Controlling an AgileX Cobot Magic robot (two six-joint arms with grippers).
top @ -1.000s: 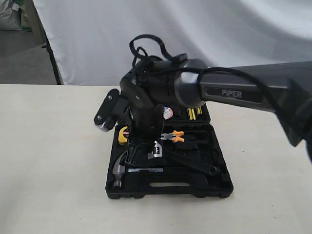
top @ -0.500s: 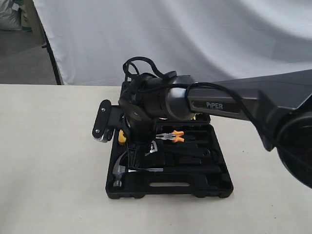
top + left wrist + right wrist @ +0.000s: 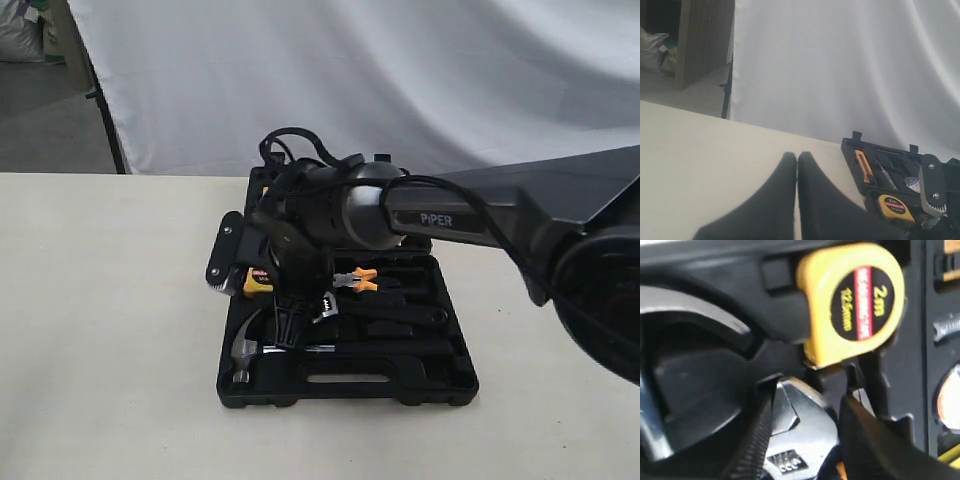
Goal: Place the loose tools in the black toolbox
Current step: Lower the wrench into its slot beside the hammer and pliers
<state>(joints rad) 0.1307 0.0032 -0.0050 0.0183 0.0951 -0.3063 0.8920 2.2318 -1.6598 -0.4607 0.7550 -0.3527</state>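
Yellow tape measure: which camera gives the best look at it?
The right wrist view: the yellow tape measure fills much of the picture, and its 2m label is readable. The exterior view shows only a yellow sliver of it beside the arm. The left wrist view shows it small and distant.

left side: bare table (image 3: 100, 330), nothing in the way up to the black toolbox (image 3: 440, 385) wall.
my left gripper (image 3: 797, 160): fingers pressed together above bare table, toolbox off to one side.
above toolbox: my right arm (image 3: 480, 215) spans it and blocks the way down.
my right gripper (image 3: 809, 395): fingers apart, wrench (image 3: 795, 435) head fills the gap, yellow tape measure (image 3: 852, 300) just past the tips.
front recess: hammer (image 3: 243, 352) fills it.
behind: white backdrop (image 3: 350, 80).
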